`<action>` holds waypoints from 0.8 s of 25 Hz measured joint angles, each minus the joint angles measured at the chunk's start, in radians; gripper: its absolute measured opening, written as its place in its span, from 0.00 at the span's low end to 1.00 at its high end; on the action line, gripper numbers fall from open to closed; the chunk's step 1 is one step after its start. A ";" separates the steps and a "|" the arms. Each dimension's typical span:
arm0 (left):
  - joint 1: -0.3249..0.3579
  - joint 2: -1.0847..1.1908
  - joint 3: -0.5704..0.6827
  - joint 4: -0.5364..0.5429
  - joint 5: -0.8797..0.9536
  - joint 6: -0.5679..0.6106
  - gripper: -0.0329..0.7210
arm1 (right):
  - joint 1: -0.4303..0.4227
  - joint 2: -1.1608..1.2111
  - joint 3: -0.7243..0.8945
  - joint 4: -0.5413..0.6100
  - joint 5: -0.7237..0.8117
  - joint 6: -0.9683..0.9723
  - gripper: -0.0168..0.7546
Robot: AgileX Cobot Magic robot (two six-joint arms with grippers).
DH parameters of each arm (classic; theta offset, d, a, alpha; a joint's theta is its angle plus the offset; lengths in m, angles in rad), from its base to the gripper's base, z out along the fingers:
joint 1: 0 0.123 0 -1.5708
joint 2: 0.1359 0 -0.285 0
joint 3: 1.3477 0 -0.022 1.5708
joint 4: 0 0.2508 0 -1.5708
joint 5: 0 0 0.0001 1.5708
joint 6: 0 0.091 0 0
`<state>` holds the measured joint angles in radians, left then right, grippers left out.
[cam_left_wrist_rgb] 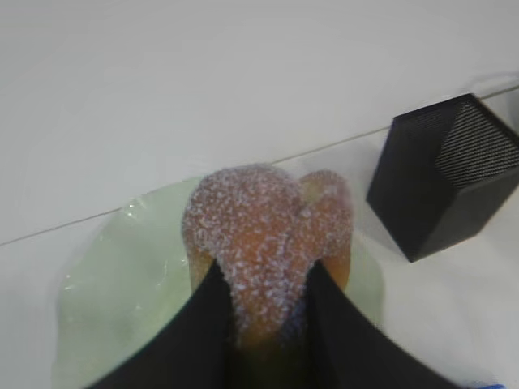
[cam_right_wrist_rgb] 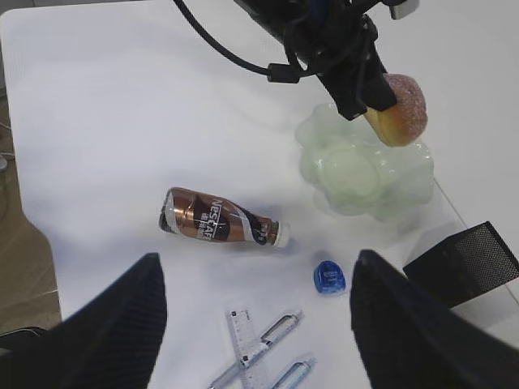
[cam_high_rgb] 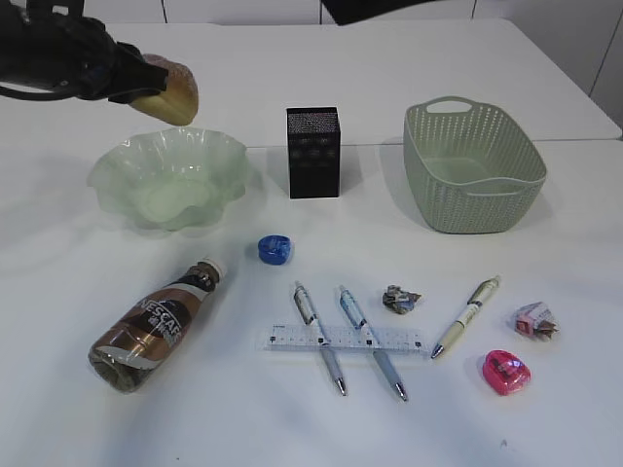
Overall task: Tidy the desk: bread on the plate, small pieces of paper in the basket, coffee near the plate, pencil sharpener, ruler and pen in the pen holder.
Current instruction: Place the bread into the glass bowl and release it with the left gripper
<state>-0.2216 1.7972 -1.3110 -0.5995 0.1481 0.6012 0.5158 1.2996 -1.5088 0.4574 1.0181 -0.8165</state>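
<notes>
pale green plate (cam_high_rgb: 167, 177), black pen holder (cam_high_rgb: 312, 152), sage woven-pattern basket (cam_high_rgb: 473, 165), brown coffee bottle (cam_high_rgb: 156, 325).

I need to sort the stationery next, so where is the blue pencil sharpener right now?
In the exterior view the round blue pencil sharpener lies left of centre on the white table, between the pale green wavy-edged plate and the clear ruler.

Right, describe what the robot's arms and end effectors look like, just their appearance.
Both are black throughout. The left arm looks bulky and matte, with black cables looping along it and a small light-coloured tag near its top in the right wrist view. The left end effector has two flat, dark fingers that taper toward the tips. The right end effector shows two broad, rounded black fingers. No markings are legible.
</notes>
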 joint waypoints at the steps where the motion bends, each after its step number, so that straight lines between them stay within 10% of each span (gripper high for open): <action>1: 0.007 0.015 0.000 -0.011 -0.014 0.000 0.21 | 0.000 0.003 0.000 -0.003 0.000 0.000 0.74; 20: 0.016 0.233 0.000 -0.115 -0.219 0.000 0.21 | 0.000 0.022 0.000 -0.018 -0.004 0.000 0.74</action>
<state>-0.2053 2.0299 -1.3110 -0.7145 -0.0711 0.6012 0.5158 1.3215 -1.5088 0.4393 1.0143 -0.8165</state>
